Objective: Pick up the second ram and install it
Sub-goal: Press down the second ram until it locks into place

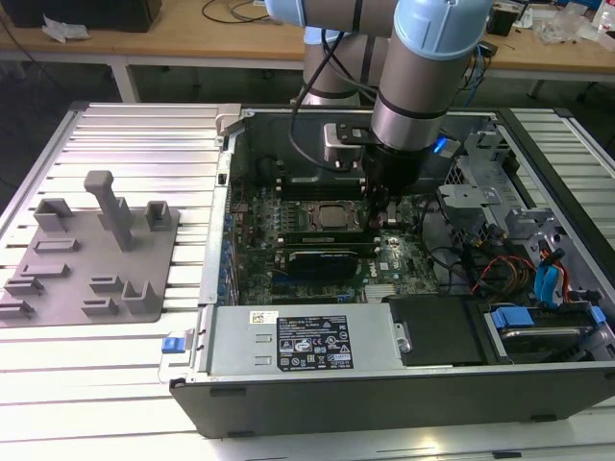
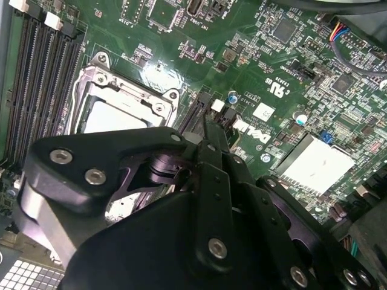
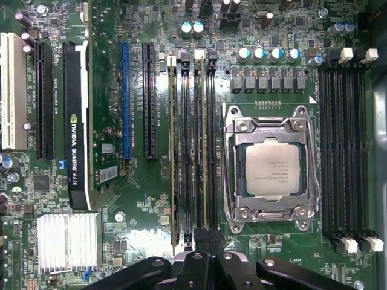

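Two black fingers (image 3: 201,241) stand drawn narrow at one end of the second ram (image 3: 202,151) in the first wrist view. That green stick sits edge-on in a black slot just beside the processor (image 3: 270,169). Whether the tips pinch the stick or only rest on it cannot be made out. Another stick (image 3: 175,151) stands two slots over, with an unfilled slot between them. In the second wrist view the black linkage of the fingers (image 2: 211,151) hides most of the socket and all of the stick.

Beyond the processor, four unfilled slots (image 3: 344,151) run parallel to it. A graphics card (image 3: 75,121) carries white lettering, and a finned silver heat sink (image 3: 68,241) lies near it.

From the exterior view, the open computer case (image 1: 384,384) lies on a slatted metal surface (image 1: 125,134). A black-and-white printed label (image 1: 315,343) sits on the power supply nearest the camera, too small to read. The arm (image 1: 418,86) drops straight down into the case, cut off by the frame, its wrist covering the board by the processor. A grey parts tray (image 1: 96,259) lies at the exterior view's left.
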